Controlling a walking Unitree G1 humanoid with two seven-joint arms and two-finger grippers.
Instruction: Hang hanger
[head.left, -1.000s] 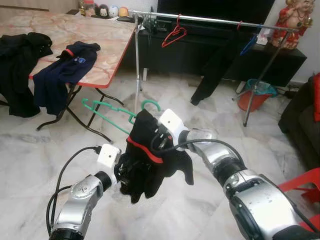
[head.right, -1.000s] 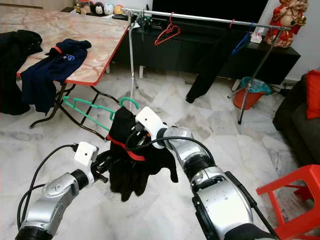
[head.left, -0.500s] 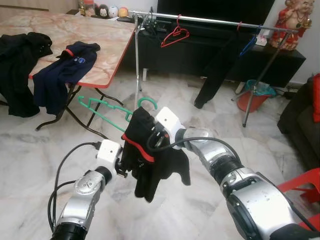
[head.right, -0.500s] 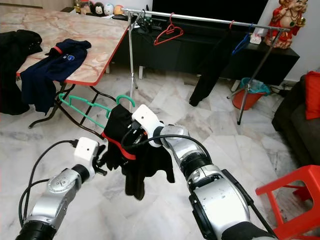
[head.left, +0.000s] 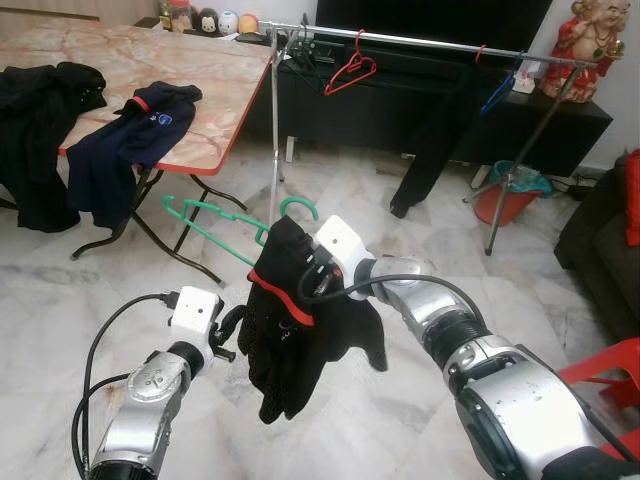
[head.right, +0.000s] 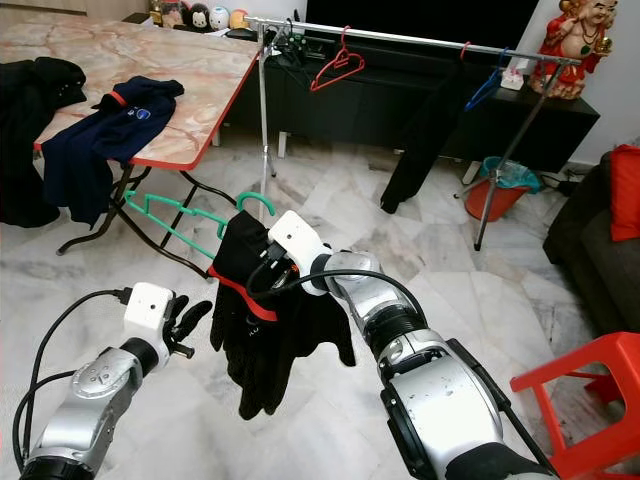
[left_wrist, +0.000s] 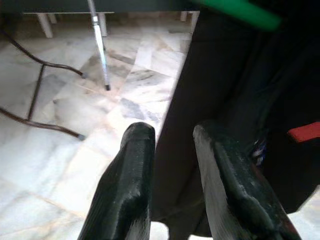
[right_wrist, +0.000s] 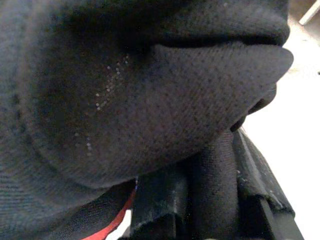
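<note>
A green hanger (head.left: 215, 222) sticks out of a black garment with red trim (head.left: 300, 340) in mid-air over the floor. My right gripper (head.left: 292, 272) is shut on the garment, and the cloth drapes over its fingers (right_wrist: 160, 210). Just left of the garment my left gripper (head.left: 232, 325) stands open, its fingers (left_wrist: 132, 165) close to the dark cloth with nothing between them. The clothes rail (head.left: 420, 40) stands farther back, across the floor.
A red hanger (head.left: 350, 70), a blue hanger (head.left: 497, 90) and black trousers (head.left: 430, 140) hang on the rail. At left, a folding table (head.left: 200, 90) holds a navy shirt (head.left: 130, 140) and black clothes (head.left: 40, 130). A red stool (head.left: 610, 380) stands at right, with an orange bucket (head.left: 510, 195) beyond it.
My left gripper has let go of the garment and drawn back to the left, now open. The garment hangs freely from my right gripper.
</note>
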